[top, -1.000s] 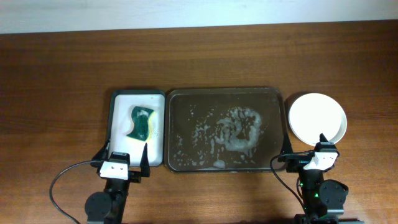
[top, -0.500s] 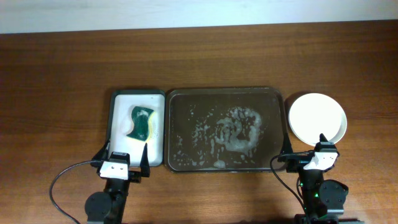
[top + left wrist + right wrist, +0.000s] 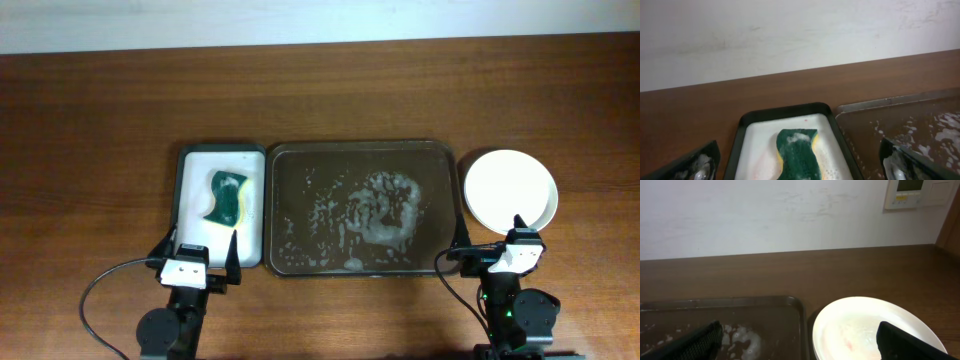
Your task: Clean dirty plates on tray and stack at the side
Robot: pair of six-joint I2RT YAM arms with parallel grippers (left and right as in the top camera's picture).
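The dark brown tray (image 3: 290,165) lies at the table's middle with white soapy foam on it and no plate on it. It also shows in the left wrist view (image 3: 900,107) and the right wrist view (image 3: 715,310). The plates (image 3: 511,188) show as a white round stack on the table right of the tray; in the right wrist view the top plate (image 3: 875,330) has a faint pink smear. How many plates are stacked I cannot tell. My left gripper (image 3: 197,252) is open near the table's front edge. My right gripper (image 3: 490,245) is open and empty, just in front of the plates.
A smaller black-rimmed white tray (image 3: 190,215) left of the brown tray holds a soapy green and yellow sponge (image 3: 226,196), also in the left wrist view (image 3: 797,152). A white wall stands behind the table. Bare wood surrounds the trays.
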